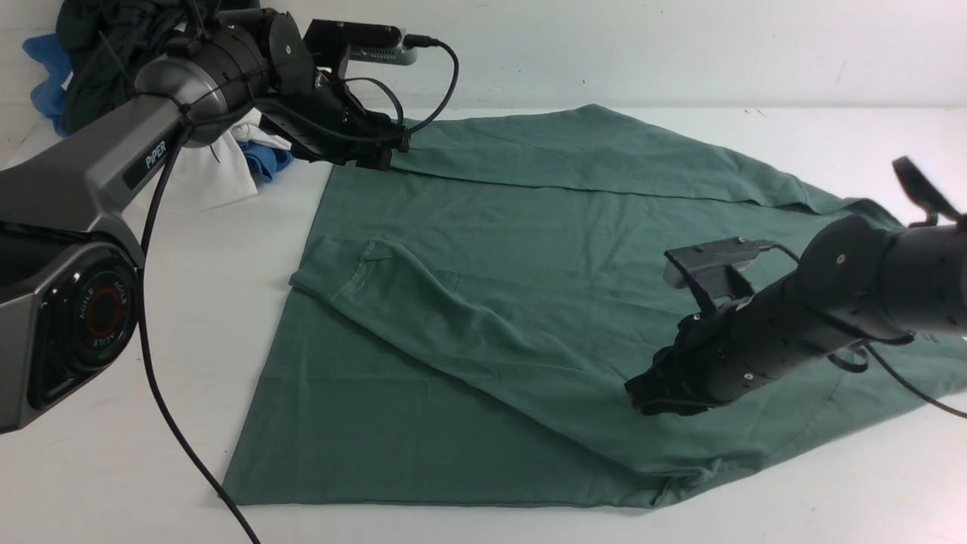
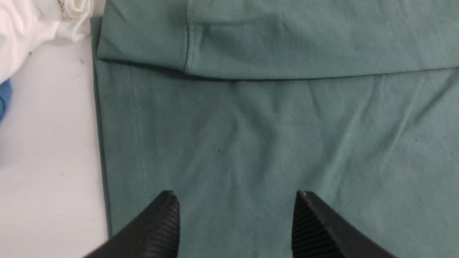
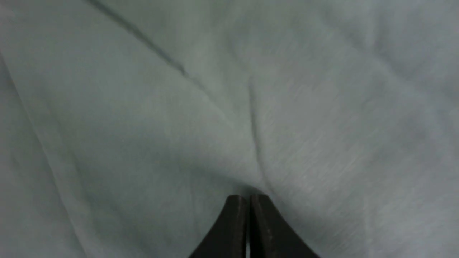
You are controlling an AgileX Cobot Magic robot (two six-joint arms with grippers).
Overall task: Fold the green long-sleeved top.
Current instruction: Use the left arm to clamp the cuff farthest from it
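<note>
Writing, left arm: "PIPER" (image 1: pixel 155 160) in white on the link; "AGILE X" (image 1: pixel 102 317) around the red ring of the joint cap, small but legible.
Top (image 1: pixel 491 302): lies spread on the white desk (image 1: pixel 136 468), from centre to right. One sleeve (image 1: pixel 423 302) lies folded diagonally across the body, with its cuff toward the left edge. A band along the far edge (image 1: pixel 589 151) is folded over onto the body.
Left fingers (image 2: pixel 161 225): spread wide above the top's far left corner, with nothing between them.
Right fingers (image 3: pixel 229 229): pressed together, tips at a crease in the cloth near the top's near right part. It cannot be told whether any cloth is caught between them.
Clothes pile: dark garment (image 1: pixel 113 53), blue cloth (image 1: pixel 268 160) and white cloth (image 1: pixel 219 177), at the far left, beside the top's corner.
Hidden: the right arm (image 1: pixel 793 332) covers part of the top's right side, and the frame cuts off the top's right edge. The left arm covers part of the pile.
Hard to make out: the right wrist view is blurred and pale, showing only folds.
</note>
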